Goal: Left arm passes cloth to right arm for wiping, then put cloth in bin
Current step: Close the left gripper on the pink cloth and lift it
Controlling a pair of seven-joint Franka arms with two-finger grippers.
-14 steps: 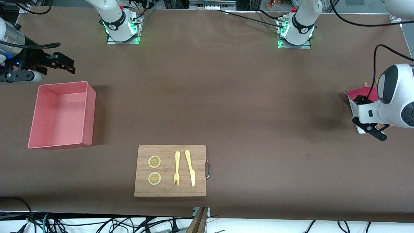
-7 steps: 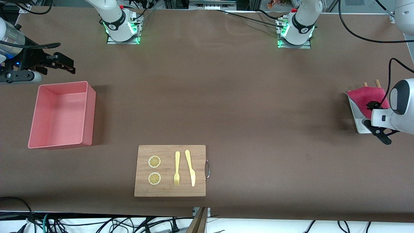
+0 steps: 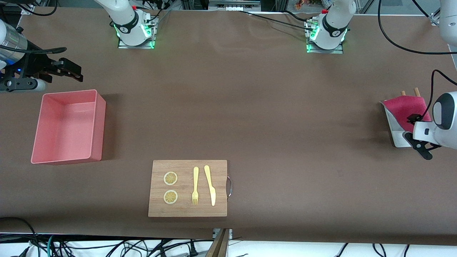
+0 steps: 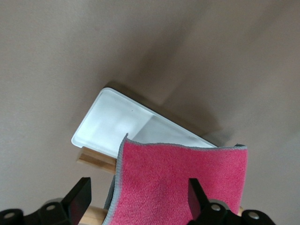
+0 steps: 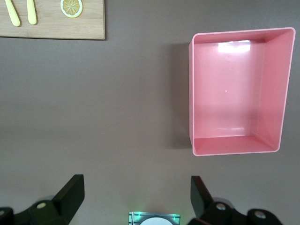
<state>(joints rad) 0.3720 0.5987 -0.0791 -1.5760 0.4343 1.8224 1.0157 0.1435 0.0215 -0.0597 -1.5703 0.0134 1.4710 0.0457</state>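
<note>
The magenta-red cloth (image 3: 404, 106) lies draped over a white tray (image 3: 392, 126) at the left arm's end of the table. In the left wrist view the cloth (image 4: 183, 180) shows its grey edge and covers part of the tray (image 4: 117, 123). My left gripper (image 4: 138, 199) is open just above the cloth, one finger over it and the other beside its edge, holding nothing. Its hand (image 3: 430, 134) hangs over the tray. My right gripper (image 3: 69, 70) is open and empty, waiting in the air beside the pale pink bin (image 3: 99, 125), which is empty (image 5: 191, 93).
A wooden cutting board (image 3: 187, 210) with two lemon slices, a yellow fork (image 3: 195, 185) and a yellow knife (image 3: 210, 185) lies near the front camera. Two wooden sticks (image 3: 409, 92) poke out from under the cloth. The board's corner shows in the right wrist view (image 5: 51, 26).
My left arm's hand has shifted toward the table's end and down, so more of the cloth now shows. The right arm has not moved.
</note>
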